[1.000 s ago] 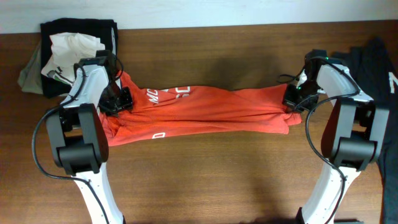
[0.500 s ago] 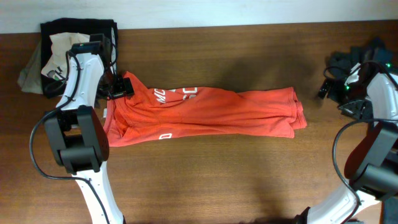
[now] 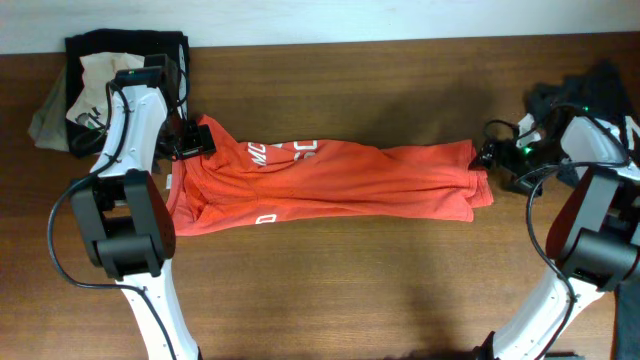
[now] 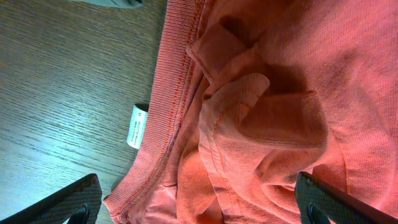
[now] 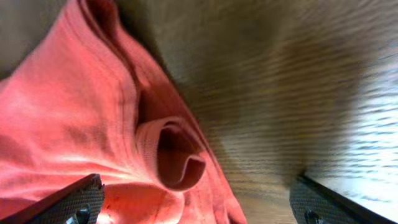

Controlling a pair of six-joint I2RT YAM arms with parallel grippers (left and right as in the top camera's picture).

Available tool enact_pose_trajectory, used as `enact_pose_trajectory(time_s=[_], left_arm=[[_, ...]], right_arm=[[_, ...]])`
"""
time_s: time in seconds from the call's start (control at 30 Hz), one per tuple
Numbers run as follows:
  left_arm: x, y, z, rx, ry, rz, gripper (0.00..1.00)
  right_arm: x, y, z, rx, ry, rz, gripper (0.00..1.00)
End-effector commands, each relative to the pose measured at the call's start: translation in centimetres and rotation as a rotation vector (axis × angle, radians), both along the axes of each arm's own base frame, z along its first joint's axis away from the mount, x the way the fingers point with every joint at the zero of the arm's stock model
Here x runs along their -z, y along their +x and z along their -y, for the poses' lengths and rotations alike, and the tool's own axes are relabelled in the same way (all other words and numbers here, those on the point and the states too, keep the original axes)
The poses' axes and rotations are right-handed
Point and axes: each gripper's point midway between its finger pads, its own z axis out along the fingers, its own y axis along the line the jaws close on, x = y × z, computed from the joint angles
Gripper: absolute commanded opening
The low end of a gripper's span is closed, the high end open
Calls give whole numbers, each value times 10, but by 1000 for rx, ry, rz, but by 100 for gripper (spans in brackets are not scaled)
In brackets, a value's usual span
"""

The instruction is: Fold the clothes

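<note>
Cloth seen from overhead: the red-orange T-shirt [image 3: 330, 180] lies bunched in a long band on the table [image 3: 330, 290], one end under the left gripper [image 3: 193, 143], the other just beside the right gripper [image 3: 487, 155].

Left wrist: fingers [image 4: 68, 199] spread wide, gripping nothing, with the ribbed collar and white neck label [image 4: 136, 126] ahead of them.

Right wrist: fingers [image 5: 74, 199] wide apart and empty, a curled shirt edge ahead of them, blurred.

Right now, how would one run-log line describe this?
shirt: red-orange T-shirt bunched lengthwise on table | left gripper: open over collar | right gripper: open over opposite end | fold: not done
</note>
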Motion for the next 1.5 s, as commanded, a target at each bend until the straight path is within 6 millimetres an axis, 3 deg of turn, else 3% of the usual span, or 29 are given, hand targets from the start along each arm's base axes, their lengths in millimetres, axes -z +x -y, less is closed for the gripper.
enact_pose_trajectory(time_s=[0.0,0.07,0.1,0.23,0.27,0.3,0.4,0.5,0.57,0.67,0.77,0.87,1.0,1.17,1.23,1.37,1.47], left_arm=[[1,2,4,-2,-22,3,99],[1,3,8,-2,-41,7,99],[1,3,7,-2,-41,6,99],[1,2,8,-2,-42,4,99],[1,2,8,-2,-41,3,99],[1,2,8,-2,-41,3,99],[1,2,8,-2,-41,3,99],[1,2,8,-2,-41,3,99],[1,2,8,-2,-43,2,99],[1,1,9,-2,-47,-1,99],[2,2,17,-3,-96,3,99],[2,3,19,-3,-109,9,99],[2,3,19,-3,-109,8,99],[3,1,19,-3,-109,-2,99],[7,-2,19,-4,-110,-11,99],[17,-11,20,-6,-112,-44,99],[17,-11,20,-6,-112,-44,99]], right_arm=[[24,-15,-30,-57,47,-63,99],[36,-23,-50,-103,50,-79,100],[38,-25,-56,-117,52,-86,90],[40,-26,-73,-154,45,-98,22],[40,-25,-73,-148,43,-98,10],[40,-24,-70,-132,39,-95,4],[31,-25,-39,-10,-46,-128,4],[0,-30,3,113,-156,-129,4],[-37,-30,23,194,-184,-61,4],[-86,-26,21,195,-221,68,4],[-104,-18,-6,131,-208,130,4],[-102,-11,-45,33,-181,136,4],[-104,-1,-117,-128,-168,186,4],[-105,3,-171,-201,-143,220,4],[-100,3,-192,-240,-135,221,4],[-63,2,-239,-307,-111,171,4],[-54,4,-272,-366,-95,211,4]])
